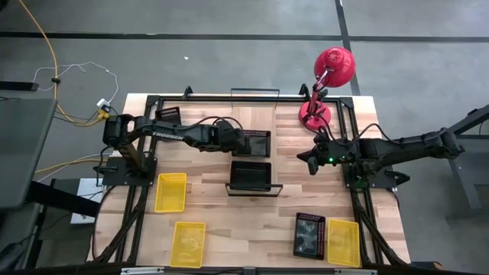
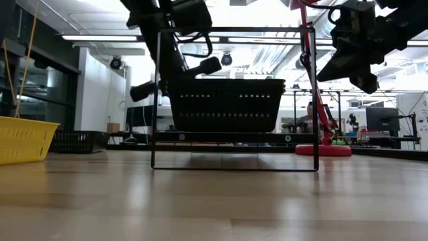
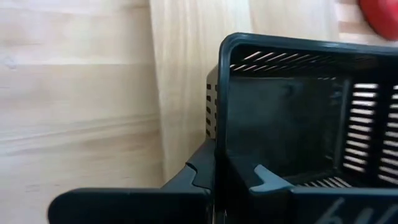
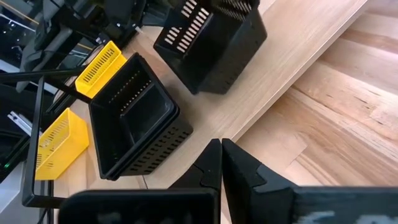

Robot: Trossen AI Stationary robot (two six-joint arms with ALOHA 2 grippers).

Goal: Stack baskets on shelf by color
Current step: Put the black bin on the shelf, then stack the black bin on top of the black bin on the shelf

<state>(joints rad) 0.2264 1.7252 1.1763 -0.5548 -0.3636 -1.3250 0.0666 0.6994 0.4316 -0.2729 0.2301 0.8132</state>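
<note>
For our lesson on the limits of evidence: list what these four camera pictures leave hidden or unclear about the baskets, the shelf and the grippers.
- Left gripper and its black basket: in the high view the arm covers the grip.
- Shelf: in the low view a black basket hides its board.
- Yellow baskets: the low view shows only one, cut by the edge.
- Contents of the front black basket: too small to tell.
- Right gripper: shut, holding nothing.

One black basket (image 1: pixel 256 143) hangs over the shelf (image 1: pixel 252 189), another (image 1: pixel 250 175) sits on it; three yellow baskets (image 1: pixel 171 192) lie around the table.
</note>
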